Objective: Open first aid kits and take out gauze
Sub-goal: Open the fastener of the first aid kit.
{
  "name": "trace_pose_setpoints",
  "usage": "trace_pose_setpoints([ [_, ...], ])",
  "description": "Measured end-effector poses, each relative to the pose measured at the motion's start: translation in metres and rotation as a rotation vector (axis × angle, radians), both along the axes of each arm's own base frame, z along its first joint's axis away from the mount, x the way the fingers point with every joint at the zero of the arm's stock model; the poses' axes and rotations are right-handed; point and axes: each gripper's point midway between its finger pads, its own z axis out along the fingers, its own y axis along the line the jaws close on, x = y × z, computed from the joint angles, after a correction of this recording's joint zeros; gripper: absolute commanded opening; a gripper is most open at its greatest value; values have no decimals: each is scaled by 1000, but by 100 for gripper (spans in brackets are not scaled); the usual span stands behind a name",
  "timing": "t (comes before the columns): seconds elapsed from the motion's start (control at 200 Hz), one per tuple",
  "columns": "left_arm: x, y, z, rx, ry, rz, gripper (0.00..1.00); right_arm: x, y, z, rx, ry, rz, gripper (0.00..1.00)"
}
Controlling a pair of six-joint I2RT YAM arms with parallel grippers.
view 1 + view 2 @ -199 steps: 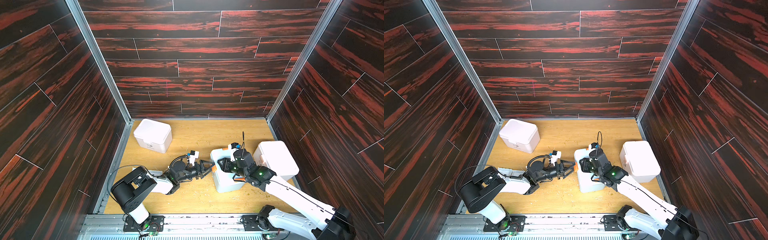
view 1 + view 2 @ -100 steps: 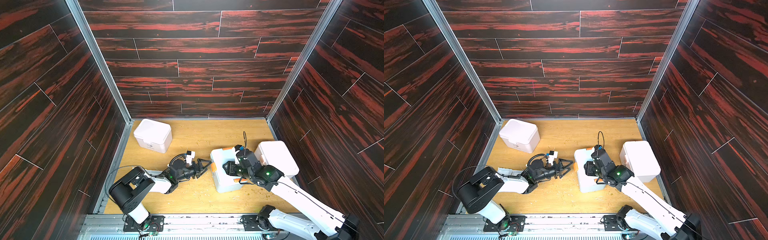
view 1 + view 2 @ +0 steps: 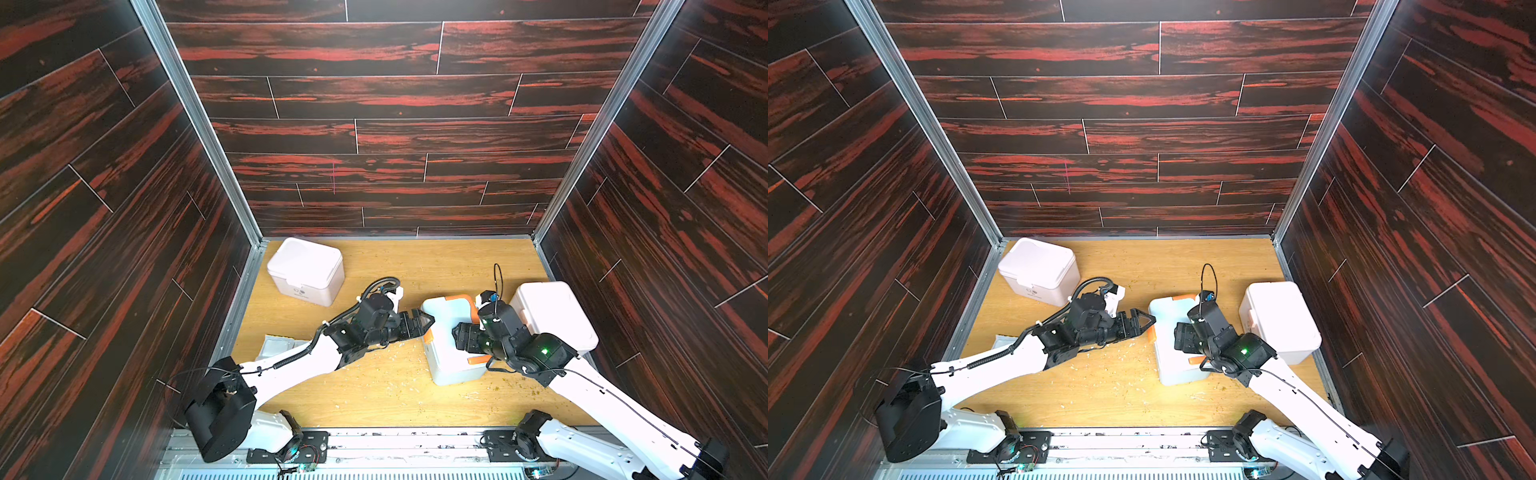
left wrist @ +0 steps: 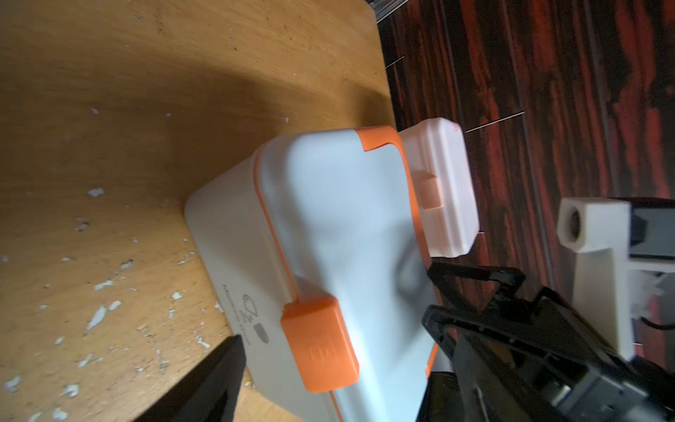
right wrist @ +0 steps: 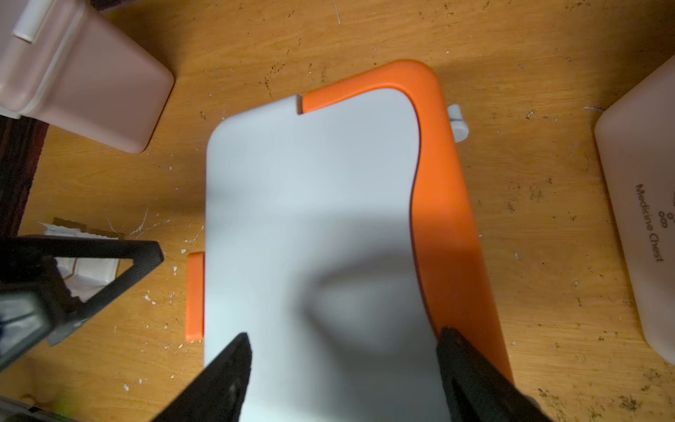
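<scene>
Showing "Medicine Chest" lettering (image 5: 652, 228), pinkish kit (image 5: 635, 153); left jaws and right jaws apart beside orange-trimmed kit (image 5: 310, 201).

Both arms: white shell links, left arm (image 3: 291, 370), right arm (image 3: 602, 388); black joint housings. Left gripper (image 3: 427, 323): black triangular open-frame fingers (image 4: 475, 274). Behind jaws: ribbed black cable (image 3: 293, 360) left; green light (image 3: 544, 350), thin cable loop (image 3: 494, 274) right

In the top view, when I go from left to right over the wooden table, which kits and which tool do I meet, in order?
Pinkish-white kit at the back → left tool → orange-trimmed kit → white kit by the right wall. The gauze and the right tool overlap others, so they are left out.
</scene>
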Motion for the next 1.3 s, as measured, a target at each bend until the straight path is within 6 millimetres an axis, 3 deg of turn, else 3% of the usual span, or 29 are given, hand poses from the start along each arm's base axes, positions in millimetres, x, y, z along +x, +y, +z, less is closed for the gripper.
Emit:
trace_pose_setpoints([
  [0.32,-2,4,-49,201,68,-42,83,5,-1,0,18,-14,-6,83],
  [0.641,-8,17,-60,224,68,-20,82,6,1,0,26,-15,4,83],
  [0.951,-21,38,-92,281,127,12,82,6,3,0,30,-14,16,83],
  [1.086,-21,39,-83,254,115,20,82,5,3,1,35,-10,18,83],
  [1.302,-21,32,-29,108,32,23,83,6,-9,7,60,-7,-14,80],
])
